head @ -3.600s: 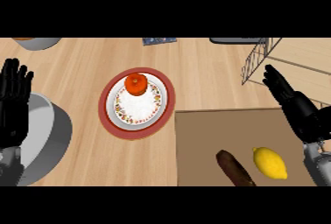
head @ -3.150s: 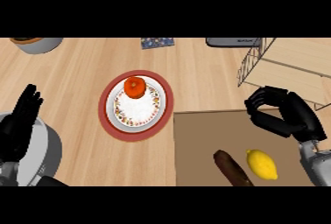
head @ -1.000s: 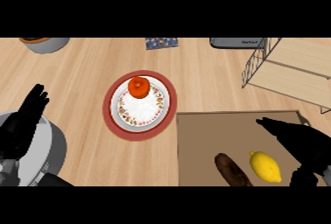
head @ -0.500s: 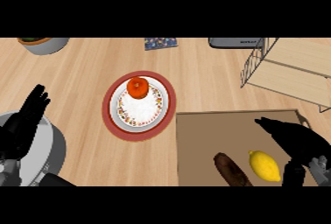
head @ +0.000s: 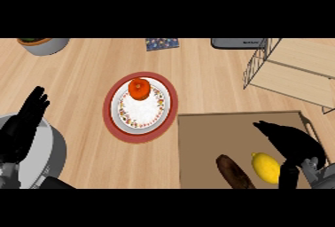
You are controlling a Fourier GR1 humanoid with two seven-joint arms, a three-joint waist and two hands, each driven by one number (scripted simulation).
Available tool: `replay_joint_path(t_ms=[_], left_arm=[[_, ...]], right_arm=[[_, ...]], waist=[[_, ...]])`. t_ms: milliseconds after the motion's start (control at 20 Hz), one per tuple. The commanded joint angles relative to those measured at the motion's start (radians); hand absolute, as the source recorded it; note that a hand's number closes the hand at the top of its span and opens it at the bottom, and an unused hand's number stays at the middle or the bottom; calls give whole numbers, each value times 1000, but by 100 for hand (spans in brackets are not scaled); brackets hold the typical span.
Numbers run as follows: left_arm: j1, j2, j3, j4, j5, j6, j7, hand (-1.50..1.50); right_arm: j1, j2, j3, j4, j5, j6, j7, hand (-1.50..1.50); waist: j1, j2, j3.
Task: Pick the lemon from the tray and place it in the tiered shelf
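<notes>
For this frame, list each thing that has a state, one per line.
lemon: lying on the tray, not held
tray: holds the lemon and a brown item
brown item: lying beside the lemon
tiered shelf: nothing visible on it
right hand: open, over the tray
left hand: open, resting at left edge

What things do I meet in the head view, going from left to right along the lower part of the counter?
Left robot hand → red plate → brown oblong item → lemon → right robot hand.

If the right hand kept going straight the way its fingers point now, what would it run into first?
Probably bare tray: the right hand points up-left across it, past the lemon. Height is unclear.
</notes>
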Motion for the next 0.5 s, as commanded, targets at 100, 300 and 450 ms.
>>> replay_joint_path(t_ms=[100, 300, 450], left_arm=[[58, -35, -16, 42, -25, 0, 26, 0], [10, -51, -13, 91, -30, -16, 36, 0], [56, -57, -5, 68, -22, -34, 22, 0]], right_arm=[[63, 32, -28, 44, 10, -4, -61, 150], [34, 49, 6, 57, 102, 1, -121, 150], [28, 45, -19, 40, 111, 13, -134, 150]], waist=[[-3, 9, -15], [-5, 11, -15], [0, 10, -16]])
